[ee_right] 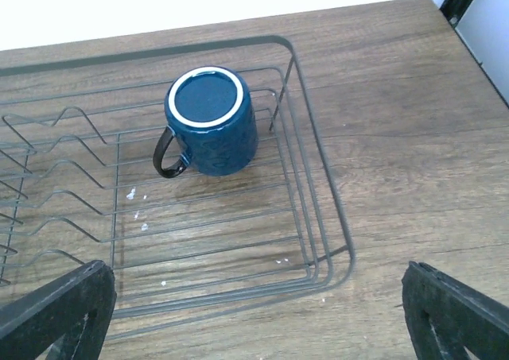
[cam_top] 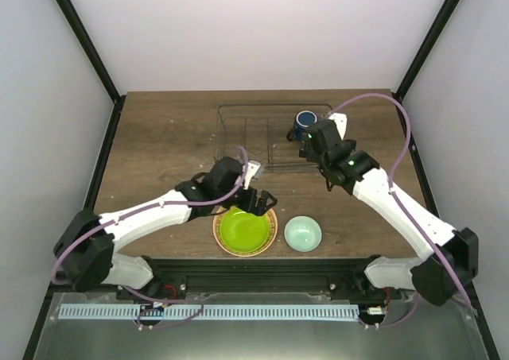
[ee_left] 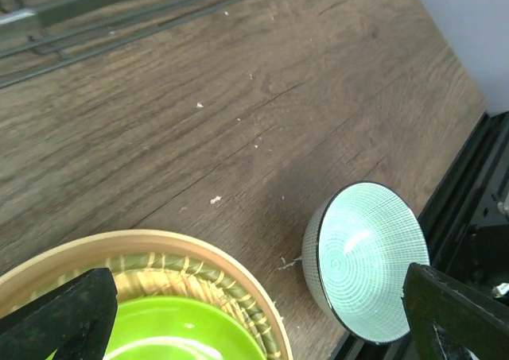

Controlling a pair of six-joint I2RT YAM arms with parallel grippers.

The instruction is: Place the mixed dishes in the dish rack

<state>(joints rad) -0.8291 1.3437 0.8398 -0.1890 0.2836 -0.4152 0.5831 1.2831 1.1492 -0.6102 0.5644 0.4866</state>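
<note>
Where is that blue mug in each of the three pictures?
Top external: upper middle, blue mug in the dish rack's far right corner.
Left wrist: not in it.
Right wrist: upper left of centre, inside the rack.
Shared landmark: the wire rack, seen in all three.

A dark wood-grain table (cam_top: 159, 137) stands inside a booth of plain white walls (cam_top: 254, 34), with black frame posts (cam_top: 83, 38) slanting up at the two far corners. Soft, even light falls across the tabletop, which is dotted with pale specks (ee_left: 215, 199). A black rail (cam_top: 254, 266) and a perforated metal strip (cam_top: 238, 311) run along its near edge.
</note>
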